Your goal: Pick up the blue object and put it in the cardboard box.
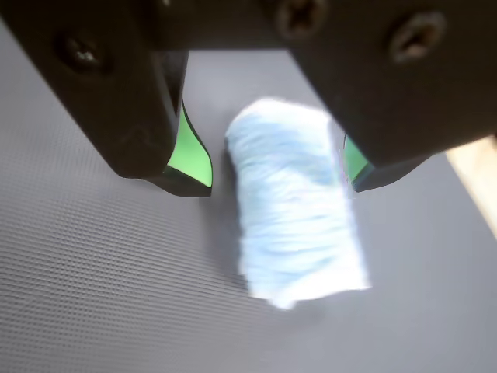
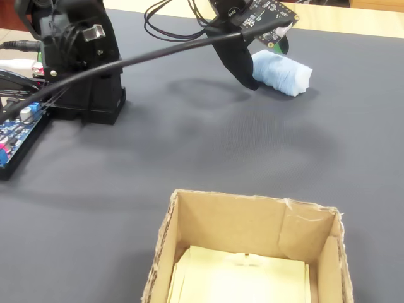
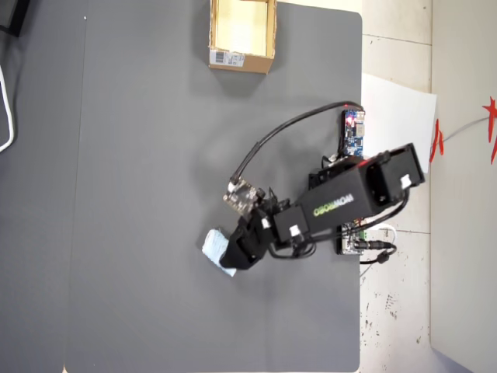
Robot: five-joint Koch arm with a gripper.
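The blue object (image 1: 295,202) lies on the gray bench (image 2: 189,145), far from the cardboard box (image 3: 241,35), and the gripper (image 1: 276,167) has its jaws open, one on each side of it, so grabbing, carrying and dropping are left.

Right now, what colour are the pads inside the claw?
Bright green pads on the black end effector; clearest in the wrist view.

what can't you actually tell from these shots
- Whether the green pads touch the blue object: the wrist view is blurred.
- The gripper tips in the overhead view: the arm covers them, and part of the object.
- The cardboard box front: cut off by the fixed view's bottom edge.
- The barcode label: too small to read.
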